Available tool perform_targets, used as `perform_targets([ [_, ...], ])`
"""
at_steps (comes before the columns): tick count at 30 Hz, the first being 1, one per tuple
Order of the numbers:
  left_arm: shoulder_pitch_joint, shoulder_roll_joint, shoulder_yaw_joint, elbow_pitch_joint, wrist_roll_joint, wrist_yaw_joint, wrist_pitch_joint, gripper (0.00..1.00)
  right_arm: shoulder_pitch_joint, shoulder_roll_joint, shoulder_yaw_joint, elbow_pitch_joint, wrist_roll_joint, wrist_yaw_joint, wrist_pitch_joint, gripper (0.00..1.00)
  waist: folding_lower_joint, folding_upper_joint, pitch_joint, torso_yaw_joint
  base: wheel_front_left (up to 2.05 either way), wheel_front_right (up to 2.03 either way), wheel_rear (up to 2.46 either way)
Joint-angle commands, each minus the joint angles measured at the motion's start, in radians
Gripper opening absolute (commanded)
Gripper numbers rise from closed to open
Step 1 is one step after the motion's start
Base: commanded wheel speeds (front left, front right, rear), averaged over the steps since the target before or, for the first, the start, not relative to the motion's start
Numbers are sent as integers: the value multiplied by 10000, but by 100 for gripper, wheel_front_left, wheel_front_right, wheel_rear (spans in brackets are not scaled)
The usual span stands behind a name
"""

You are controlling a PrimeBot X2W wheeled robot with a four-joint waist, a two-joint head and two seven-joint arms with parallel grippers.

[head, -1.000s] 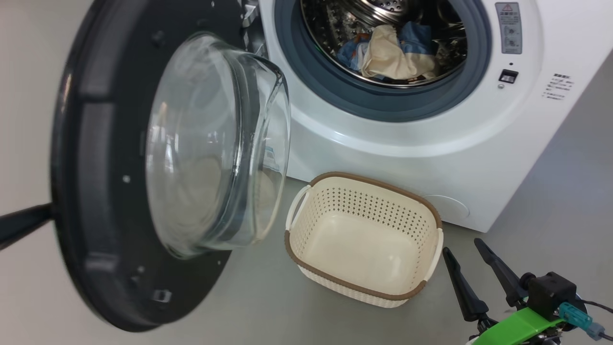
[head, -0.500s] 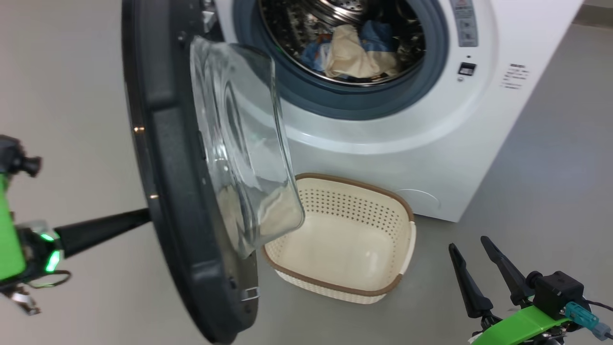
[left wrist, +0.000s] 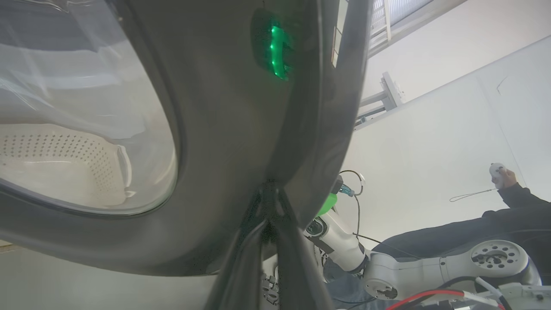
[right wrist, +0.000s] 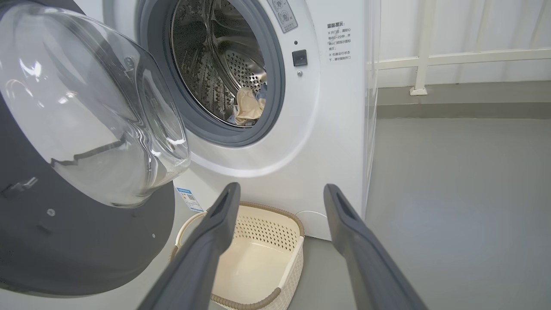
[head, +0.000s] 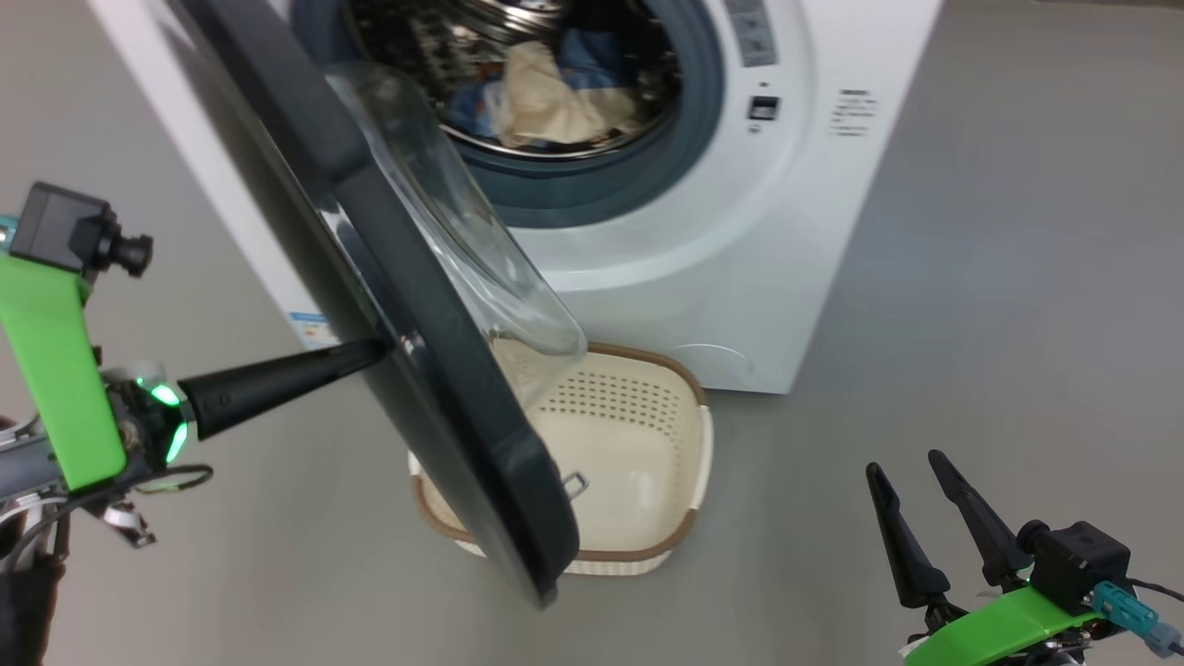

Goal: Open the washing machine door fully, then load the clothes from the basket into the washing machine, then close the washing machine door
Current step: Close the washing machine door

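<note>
Black fingers of the left gripper (head: 370, 352) are pinched together on nothing, their tips only pushing against the glossy outer face of the door (head: 435, 370); on so slick a surface they may skid off and leave it ajar. The right gripper (head: 902, 462) hangs spread and idle. The clothes (head: 546, 92) lie inside the washing machine (head: 721, 277) near the seal, where cloth might get trapped. The empty basket (head: 689, 518) sits under the door's swing.

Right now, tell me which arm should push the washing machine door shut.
Left, most likely. The left gripper, fingers shut, presses on the washing machine door at its outer face; the right gripper sits open, low and apart from it.
</note>
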Motion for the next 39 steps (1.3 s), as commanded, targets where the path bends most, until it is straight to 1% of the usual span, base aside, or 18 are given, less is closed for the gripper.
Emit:
perform_targets([
  [1, -605, 229, 409, -221, 78, -31, -163, 0, -183, 5, 139, -278, -154, 16, -51, 100, 0, 0, 191, -674, 0, 0, 0],
  [5, -858, 70, 357, -127, 351, -31, -413, 0, -277, 105, 116, -300, -163, 16, -51, 100, 0, 0, 353, -1208, 0, 0, 0],
  [10, -1083, 13, 311, 86, 661, -31, -750, 0, -377, 240, 61, -303, -165, 16, -51, 100, 0, 0, 481, -1869, 0, 0, 0],
  [15, -1249, -13, 314, 283, 772, -31, -1061, 0, -365, 309, -5, -320, -158, 16, -51, 100, 0, 0, 539, -2224, 0, 0, 0],
  [20, -1244, 7, 306, 327, 779, -31, -1226, 0, -358, 342, -93, -331, -165, 16, -51, 100, 0, 0, 572, -2243, 0, 0, 0],
  [25, -1000, 100, 302, 209, 784, -31, -1377, 0, -405, 356, -156, -318, -181, 16, -51, 100, 0, 0, 541, -2077, 0, 0, 0],
  [32, -197, 215, 474, 37, 892, -31, -1910, 0, -405, 297, -165, -309, -172, 16, -51, 100, 0, 0, 421, -1697, 0, 0, 0],
  [34, 215, 289, 588, -13, 938, -31, -2200, 0, -401, 252, -163, -309, -165, 16, -51, 100, 0, 0, 361, -1606, 0, 0, 0],
  [37, 485, 380, 628, -67, 1032, -31, -2399, 0, -387, 226, -174, -318, -165, 16, -51, 100, 0, 0, 325, -1554, 0, 0, 0],
  [39, 911, 491, 659, -135, 1118, -31, -2716, 25, -362, 185, -180, -317, -159, 16, -51, 100, 0, 0, 264, -1512, 0, 0, 0],
])
